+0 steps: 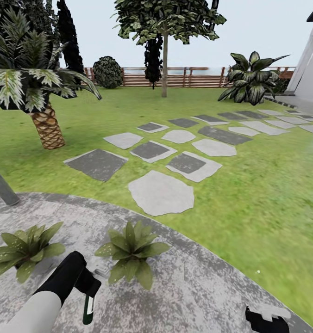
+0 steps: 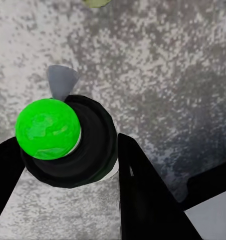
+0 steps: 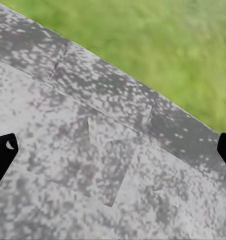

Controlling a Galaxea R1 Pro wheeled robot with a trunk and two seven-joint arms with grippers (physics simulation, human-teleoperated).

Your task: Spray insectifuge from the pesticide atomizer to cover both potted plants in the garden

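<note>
Two potted plants sit on the grey paved patio [image 1: 198, 286]: one rosette [image 1: 131, 252] near the middle, another [image 1: 24, 249] at the left. My left gripper [image 1: 88, 286] hangs between them, a little nearer to me, shut on the pesticide atomizer [image 1: 88, 309], a slim dark-green bottle hanging down. In the left wrist view the atomizer's bright green tip [image 2: 47, 128] sits between the two black fingers [image 2: 143, 190]. My right gripper [image 1: 266, 320] is low at the right over bare paving; its fingertips [image 3: 2, 150] stand wide apart with nothing between them.
Beyond the patio, lawn [image 1: 258, 194] with grey stepping stones [image 1: 161, 192] runs to a brown slatted fence [image 1: 175, 78]. A palm [image 1: 45, 125] stands at left, a grey pole [image 1: 1, 185] by the patio edge, a striped-leaf shrub [image 1: 251, 78] and a white wall [image 1: 309, 64] at right.
</note>
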